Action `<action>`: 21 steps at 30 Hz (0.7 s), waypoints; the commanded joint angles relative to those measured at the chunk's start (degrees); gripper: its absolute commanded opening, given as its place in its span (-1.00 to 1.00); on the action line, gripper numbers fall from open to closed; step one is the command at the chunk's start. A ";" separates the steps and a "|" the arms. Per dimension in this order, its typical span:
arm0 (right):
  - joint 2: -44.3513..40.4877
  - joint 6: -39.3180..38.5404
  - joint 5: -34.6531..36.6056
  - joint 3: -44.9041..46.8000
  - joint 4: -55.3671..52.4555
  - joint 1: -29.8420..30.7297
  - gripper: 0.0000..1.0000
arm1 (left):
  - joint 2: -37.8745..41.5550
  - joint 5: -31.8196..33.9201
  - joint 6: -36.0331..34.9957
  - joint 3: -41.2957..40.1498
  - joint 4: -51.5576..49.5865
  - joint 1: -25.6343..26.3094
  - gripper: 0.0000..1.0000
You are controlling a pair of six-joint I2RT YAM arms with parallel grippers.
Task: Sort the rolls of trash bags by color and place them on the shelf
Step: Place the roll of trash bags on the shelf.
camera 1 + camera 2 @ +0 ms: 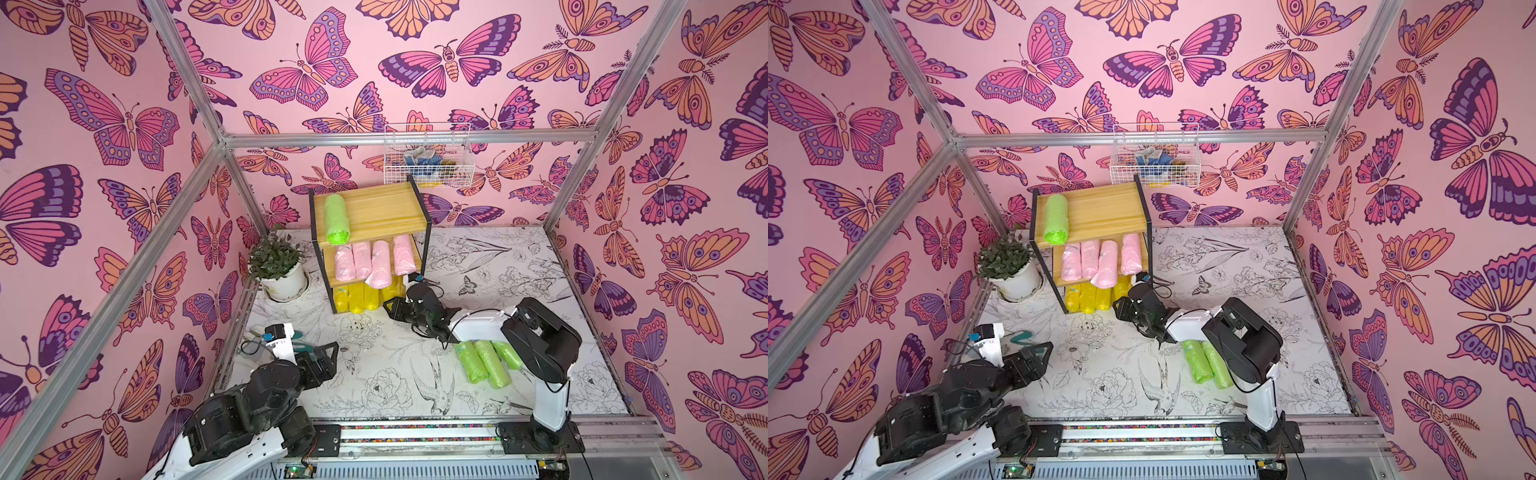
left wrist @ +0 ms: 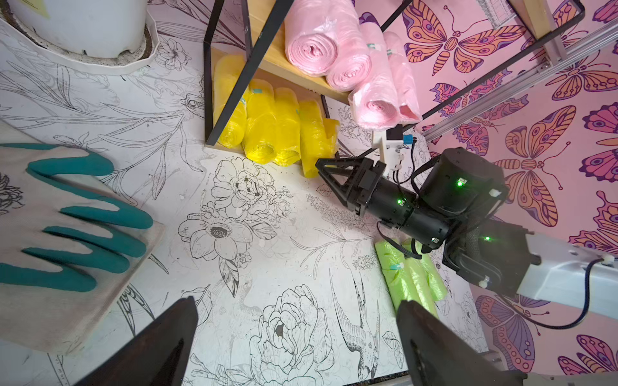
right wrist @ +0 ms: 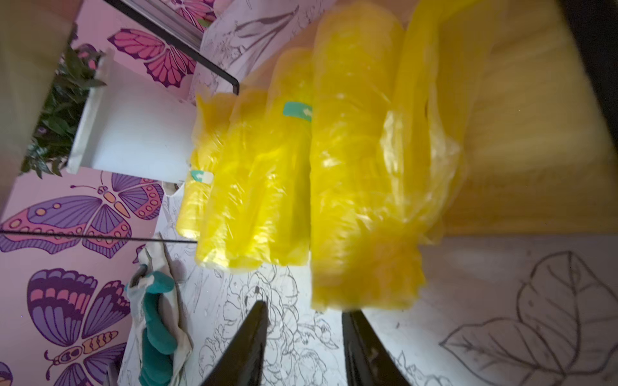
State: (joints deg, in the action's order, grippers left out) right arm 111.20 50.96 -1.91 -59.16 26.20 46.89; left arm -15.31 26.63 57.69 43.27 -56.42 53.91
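Observation:
The shelf point(image 1: 374, 208) stands at the back of the table. One lime green roll point(image 1: 337, 219) lies on its top board, several pink rolls point(image 1: 376, 257) on the middle board and several yellow rolls point(image 1: 357, 297) on the bottom board. Three more green rolls point(image 1: 484, 361) lie on the table under my right arm. My right gripper point(image 3: 305, 309) is partly closed just in front of the rightmost yellow roll point(image 3: 361, 200), whose loose end sticks out past the board. At the table's left, my left gripper point(image 2: 296, 302) is wide open over bare table.
A potted plant point(image 1: 282, 266) in a white pot stands left of the shelf. A white wire basket point(image 1: 428, 160) hangs on the back wall above it. A teal-fingered glove point(image 2: 67, 217) lies beside my left gripper. Aluminium frame bars edge the table.

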 commanded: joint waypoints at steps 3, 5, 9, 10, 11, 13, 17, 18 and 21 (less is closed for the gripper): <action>3.06 0.09 -2.02 -2.71 6.78 -1.62 -0.20 | 0.03 0.97 0.42 -0.88 -1.85 -0.31 0.98; 3.23 0.37 -2.56 -2.98 6.81 -1.76 -0.20 | -0.16 0.77 0.35 -0.56 -1.85 -0.33 0.98; 1.44 -0.14 -2.94 -2.75 2.08 -1.80 -0.14 | -0.49 1.05 0.19 -0.42 -1.89 -0.38 0.98; 0.54 -0.76 -3.38 -2.15 1.17 -1.73 -0.11 | -0.66 1.12 0.17 -0.43 -1.85 -0.30 0.97; -0.48 -0.90 -3.83 -1.32 0.55 -1.72 -0.08 | -0.92 1.09 0.31 -0.42 -1.85 -0.38 0.98; -2.51 -1.12 -4.39 0.66 -0.92 -1.72 -0.05 | -1.58 0.99 0.40 -0.39 -1.67 -0.37 0.98; -8.24 -0.80 -4.32 6.56 -2.77 -1.41 -0.02 | -3.11 0.03 0.88 -0.76 -0.77 -0.35 0.98; -10.05 -1.07 -3.96 8.07 -3.79 -1.24 -0.01 | -3.51 -0.29 1.10 -0.89 -0.39 -0.32 0.98; -16.05 -3.10 -3.18 10.43 -10.98 -0.72 0.03 | -4.37 -1.46 1.45 -1.47 0.80 -0.37 0.98</action>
State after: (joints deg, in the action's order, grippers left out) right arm 99.39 50.30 -5.80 -49.93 21.69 45.80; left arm -18.92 26.17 58.41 43.03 -56.66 53.91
